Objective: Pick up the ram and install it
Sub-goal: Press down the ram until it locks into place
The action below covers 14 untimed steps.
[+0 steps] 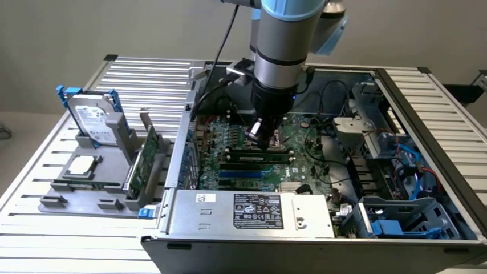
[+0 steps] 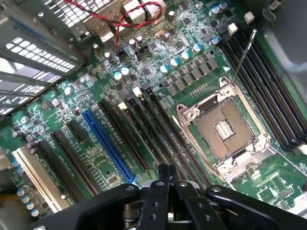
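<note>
I am working over a slatted metal table [image 1: 145, 74] that carries an open computer case [image 1: 304, 251]. My arm [image 1: 281, 45] reaches down into the case from above. A boxy power supply [image 1: 251, 211] with a white-and-black label fills the case's near edge. Behind it lies the green motherboard [image 1: 308, 165]; seen from my wrist, it is crowded with long black slots, one blue slot [image 2: 108, 143] and small round capacitors.

On the exterior view's left, outside the case, a grey parts tray [image 1: 76, 202] sits on the table. A hard drive [image 1: 95, 123] in a blue-handled bracket stands upright at the back of the tray. A green expansion card [image 1: 145, 157] stands on edge along the side nearest the case. A square silver processor [image 1: 81, 165] lies flat in the middle.

On the board, the processor socket [image 2: 223, 129] is open, with its metal frame and thin lever raised beside it.

The ram [image 1: 259, 153] is inside the case, standing on edge in one of the black memory slots, directly below my gripper [image 1: 263, 137]. My fingers are pressed together with nothing between them, their joined tips pointing straight down at the slots. I cannot tell whether they touch the stick's top edge or stop just above it.
</note>
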Each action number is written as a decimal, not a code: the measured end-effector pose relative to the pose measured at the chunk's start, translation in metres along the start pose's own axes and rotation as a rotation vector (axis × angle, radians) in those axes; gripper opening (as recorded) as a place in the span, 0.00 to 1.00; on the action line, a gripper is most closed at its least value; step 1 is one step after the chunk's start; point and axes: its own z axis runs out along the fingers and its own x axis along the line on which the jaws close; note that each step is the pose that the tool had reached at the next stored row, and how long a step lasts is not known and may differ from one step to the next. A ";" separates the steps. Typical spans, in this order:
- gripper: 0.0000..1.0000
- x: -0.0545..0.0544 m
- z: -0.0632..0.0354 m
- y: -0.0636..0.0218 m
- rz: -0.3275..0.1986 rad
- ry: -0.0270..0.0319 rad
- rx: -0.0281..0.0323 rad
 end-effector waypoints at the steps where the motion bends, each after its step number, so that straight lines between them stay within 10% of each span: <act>1: 0.11 0.000 0.0000 0.0000 0.015 -0.0005 0.0002; 14: 0.11 0.000 0.0011 -0.0001 0.220 -0.0070 0.0028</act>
